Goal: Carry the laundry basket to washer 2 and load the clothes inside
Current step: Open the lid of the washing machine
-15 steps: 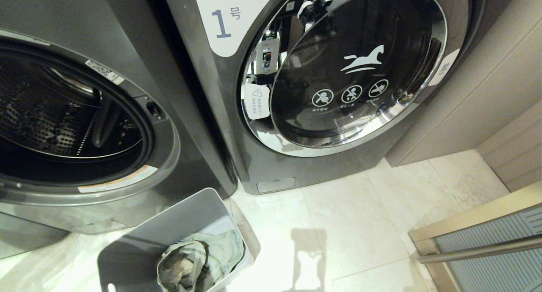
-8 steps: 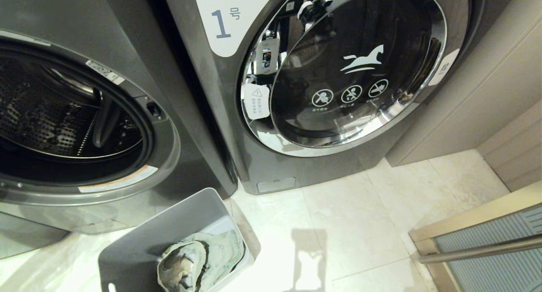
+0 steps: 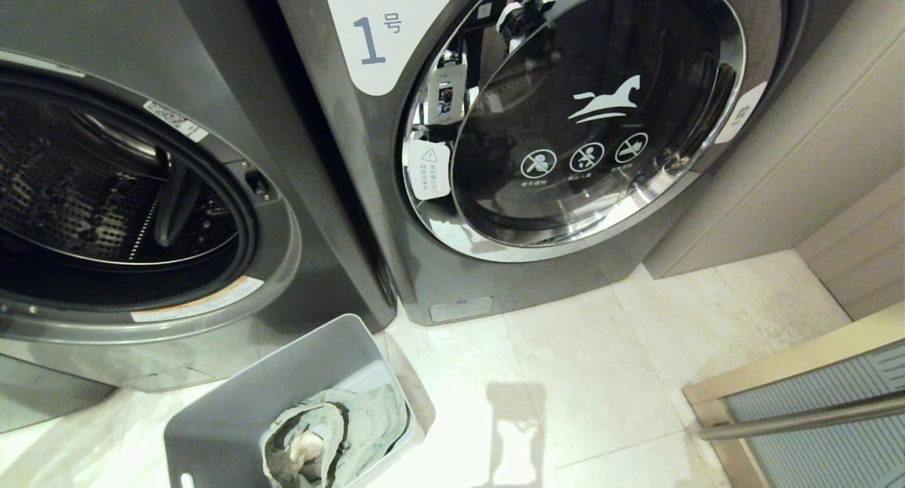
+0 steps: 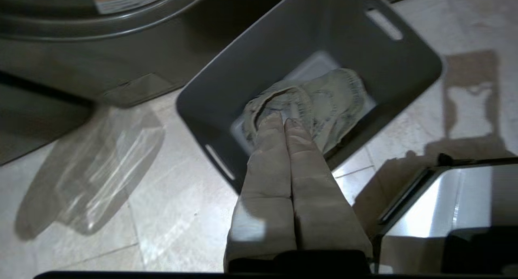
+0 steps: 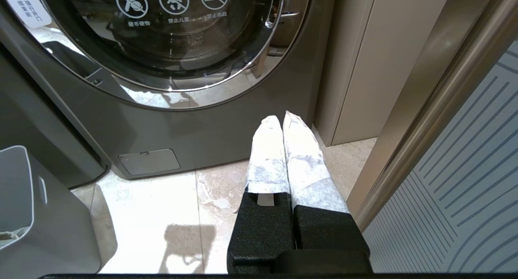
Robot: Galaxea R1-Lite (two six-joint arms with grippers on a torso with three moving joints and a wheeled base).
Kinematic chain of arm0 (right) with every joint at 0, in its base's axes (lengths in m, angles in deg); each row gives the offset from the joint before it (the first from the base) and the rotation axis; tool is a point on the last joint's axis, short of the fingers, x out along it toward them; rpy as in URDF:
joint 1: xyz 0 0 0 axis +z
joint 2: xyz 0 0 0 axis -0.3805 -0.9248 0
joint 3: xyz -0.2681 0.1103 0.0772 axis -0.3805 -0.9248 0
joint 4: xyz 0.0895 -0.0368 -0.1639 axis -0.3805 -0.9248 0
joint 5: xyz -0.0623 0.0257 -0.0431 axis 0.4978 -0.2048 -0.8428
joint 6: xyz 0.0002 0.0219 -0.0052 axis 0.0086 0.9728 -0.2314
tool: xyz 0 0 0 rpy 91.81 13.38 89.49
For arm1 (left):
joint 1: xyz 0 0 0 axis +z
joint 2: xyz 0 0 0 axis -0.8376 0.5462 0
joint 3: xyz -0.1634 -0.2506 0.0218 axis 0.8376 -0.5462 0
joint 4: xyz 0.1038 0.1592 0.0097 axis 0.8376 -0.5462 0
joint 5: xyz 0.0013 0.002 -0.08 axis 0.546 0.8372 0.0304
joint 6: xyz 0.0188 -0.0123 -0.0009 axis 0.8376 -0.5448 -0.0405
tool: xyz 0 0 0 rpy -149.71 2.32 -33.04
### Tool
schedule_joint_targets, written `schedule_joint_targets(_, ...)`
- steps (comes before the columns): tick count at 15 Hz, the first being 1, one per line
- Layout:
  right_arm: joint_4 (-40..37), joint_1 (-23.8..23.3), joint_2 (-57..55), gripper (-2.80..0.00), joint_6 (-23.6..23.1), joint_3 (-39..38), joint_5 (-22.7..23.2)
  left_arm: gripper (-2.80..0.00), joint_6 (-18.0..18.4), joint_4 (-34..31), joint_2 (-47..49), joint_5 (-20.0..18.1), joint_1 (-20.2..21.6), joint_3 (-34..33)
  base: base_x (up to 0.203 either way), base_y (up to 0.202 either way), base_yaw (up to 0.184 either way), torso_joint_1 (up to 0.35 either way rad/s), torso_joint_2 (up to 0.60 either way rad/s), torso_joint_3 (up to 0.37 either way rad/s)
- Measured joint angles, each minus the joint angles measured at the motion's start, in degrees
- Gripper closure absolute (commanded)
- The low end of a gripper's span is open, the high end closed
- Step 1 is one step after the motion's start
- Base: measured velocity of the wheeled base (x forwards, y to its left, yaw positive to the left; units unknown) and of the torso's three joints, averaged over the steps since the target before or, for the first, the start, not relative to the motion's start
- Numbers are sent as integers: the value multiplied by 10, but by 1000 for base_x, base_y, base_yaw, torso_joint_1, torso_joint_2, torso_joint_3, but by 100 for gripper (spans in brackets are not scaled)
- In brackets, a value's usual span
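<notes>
- Hovering over the grey plastic rectangular laundry basket (image 4: 404,72), the left end effector (image 4: 283,123) has its fingers pressed together, empty, pointing toward the faded grey-green denim clothes (image 4: 323,105).
- Basket sits on the floor before the open dark-grey washer (image 3: 141,212).
- Right end effector (image 5: 281,119), likewise pressed together, is well apart; the left is nearer.

This is a laundry room. Two dark grey front-load washers stand side by side on pale stone floor tiles (image 3: 601,375): an open washer (image 3: 141,212) showing its perforated drum, and a closed one labelled "Washer 1" (image 3: 565,120), straight ahead of the right hand (image 5: 281,119). Beige cabinet panels (image 3: 813,155) stand to their right.
</notes>
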Motion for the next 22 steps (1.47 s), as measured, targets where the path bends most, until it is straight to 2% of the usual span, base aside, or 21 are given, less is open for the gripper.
schedule_joint_targets(2,0,0,0,0,0,0,0,0,-1,-37,-80,-36,1,0,0,0,0,0,0,0)
schedule_joint_targets(6,0,0,0,0,0,0,0,0,-15,-47,-167,-47,5,-2,0,0,0,0,0,0)
schedule_joint_targets(9,0,0,0,0,0,0,0,0,-102,-46,-184,-18,6,-3,0,0,0,0,0,0)
schedule_joint_targets(10,0,0,0,0,0,0,0,0,-117,-46,-187,-16,6,-4,0,0,0,0,0,0)
schedule_joint_targets(22,0,0,0,0,-1,0,0,0,-117,-46,-190,-16,7,-4,0,0,0,0,0,0)
